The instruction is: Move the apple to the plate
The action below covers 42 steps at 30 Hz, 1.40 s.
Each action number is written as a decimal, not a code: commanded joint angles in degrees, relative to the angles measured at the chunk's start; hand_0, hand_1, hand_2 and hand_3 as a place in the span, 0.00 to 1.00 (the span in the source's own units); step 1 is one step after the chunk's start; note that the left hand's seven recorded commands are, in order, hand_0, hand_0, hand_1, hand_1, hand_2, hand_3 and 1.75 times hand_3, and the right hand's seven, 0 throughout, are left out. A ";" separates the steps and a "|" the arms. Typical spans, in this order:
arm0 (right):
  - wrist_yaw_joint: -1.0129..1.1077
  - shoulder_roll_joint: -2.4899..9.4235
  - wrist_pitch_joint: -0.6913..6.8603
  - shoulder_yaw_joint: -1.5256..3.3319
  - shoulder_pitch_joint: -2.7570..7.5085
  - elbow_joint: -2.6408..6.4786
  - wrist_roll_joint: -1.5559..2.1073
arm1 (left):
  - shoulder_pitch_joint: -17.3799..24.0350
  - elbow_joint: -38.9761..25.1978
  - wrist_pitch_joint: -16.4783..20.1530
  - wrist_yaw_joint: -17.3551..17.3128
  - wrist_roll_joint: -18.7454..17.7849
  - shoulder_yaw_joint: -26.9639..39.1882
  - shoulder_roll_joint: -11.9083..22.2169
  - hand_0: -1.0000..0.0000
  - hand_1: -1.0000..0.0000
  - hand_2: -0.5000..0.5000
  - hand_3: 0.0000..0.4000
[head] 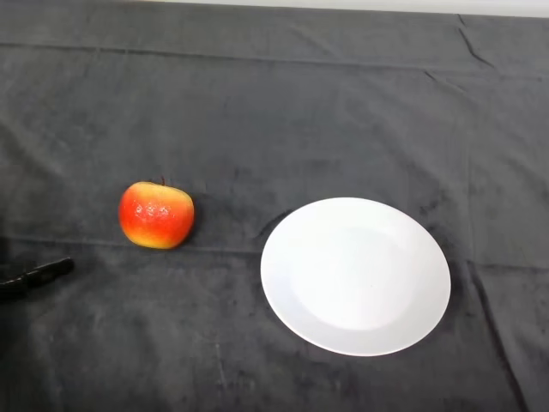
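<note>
A red and yellow apple (pixel 156 215) stands upright on the dark cloth, left of centre. To its right lies a white round plate (pixel 355 275) with nothing on it. Only a small black part of my left hand (pixel 39 275) shows at the left edge, a straight finger pointing right. It lies low and left of the apple, clearly apart from it, holding nothing. The remainder of the hand and the arm are out of view.
The dark cloth (pixel 274 112) covers the whole table and has some creases. A pale strip runs along the far edge at the top.
</note>
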 commanded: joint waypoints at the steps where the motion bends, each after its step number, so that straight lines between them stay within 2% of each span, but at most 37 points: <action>1: 0.70 2.12 0.56 0.98 3.79 1.44 -0.78 | -2.04 -1.66 -0.46 -0.82 1.43 -1.70 -1.87 1.00 1.00 0.50 0.00; 19: 0.74 2.12 0.68 0.94 3.88 1.25 -0.75 | -4.14 -1.43 -2.02 0.98 6.10 -6.36 -5.77 1.00 1.00 0.50 0.00; 42: 0.77 2.12 0.76 0.91 3.94 1.12 -0.74 | -6.26 -0.95 -3.46 2.83 9.50 -11.34 -9.17 1.00 1.00 0.50 0.00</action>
